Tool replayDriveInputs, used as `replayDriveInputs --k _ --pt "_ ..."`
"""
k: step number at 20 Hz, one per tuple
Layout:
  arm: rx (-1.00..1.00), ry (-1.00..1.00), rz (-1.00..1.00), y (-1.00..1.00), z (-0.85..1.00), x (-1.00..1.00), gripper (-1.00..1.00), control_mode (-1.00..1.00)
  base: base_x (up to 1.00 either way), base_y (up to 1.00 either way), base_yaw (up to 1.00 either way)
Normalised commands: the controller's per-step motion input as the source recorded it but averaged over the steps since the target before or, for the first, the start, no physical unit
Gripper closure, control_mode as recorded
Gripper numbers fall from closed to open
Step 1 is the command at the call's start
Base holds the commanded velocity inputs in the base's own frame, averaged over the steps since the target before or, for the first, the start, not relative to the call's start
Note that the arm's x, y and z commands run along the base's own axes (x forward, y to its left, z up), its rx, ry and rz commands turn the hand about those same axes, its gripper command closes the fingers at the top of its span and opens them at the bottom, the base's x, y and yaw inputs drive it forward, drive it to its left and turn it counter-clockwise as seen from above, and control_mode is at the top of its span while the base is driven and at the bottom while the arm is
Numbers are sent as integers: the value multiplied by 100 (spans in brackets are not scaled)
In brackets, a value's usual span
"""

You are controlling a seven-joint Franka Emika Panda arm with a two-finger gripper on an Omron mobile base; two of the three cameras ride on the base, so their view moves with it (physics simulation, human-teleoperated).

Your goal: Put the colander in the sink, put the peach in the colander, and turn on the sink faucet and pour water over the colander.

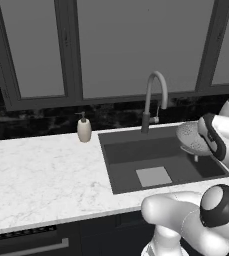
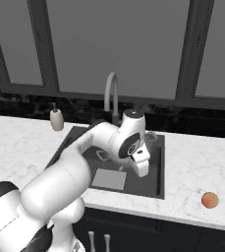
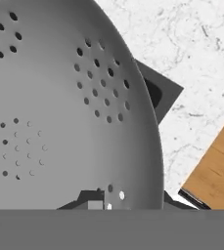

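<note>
Closest to the camera on the hand, the colander [image 3: 59, 107] is seen from just above, its pale grey perforated bowl spreading across the hand view. Two dark finger tips [image 3: 91, 197] are seen at its near rim, and the rim appears to be pinched between them, though the contact itself is partly hidden. In the left base view the colander [image 1: 191, 136] is held tilted in the air over the right end of the sink [image 1: 126, 155], clear of the basin floor and its lighter square. In the right base view the gripper [image 2: 144, 143] is seen above the sink's [image 2: 155, 184] right half, with the colander [image 2: 152, 140] mostly hidden behind the wrist. The peach [image 2: 210, 200] is seen resting on the marble counter [image 2: 197, 162] near its front edge, well to the right of the sink. Farther back, the sink faucet [image 1: 154, 100] is seen rising from the counter's back edge behind the sink, and a soap dispenser [image 1: 84, 128] stands just beside the sink's back left corner.
</note>
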Motion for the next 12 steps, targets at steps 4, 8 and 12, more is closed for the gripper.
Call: replayDriveInputs --k 4,8,12 --pt "8 16 37 15 -4 -37 100 -100 0 0 0" --pt "3 3 31 16 -20 -28 100 -100 0 0 0" --pt "0 0 20 28 -36 4 100 -100 0 0 0"
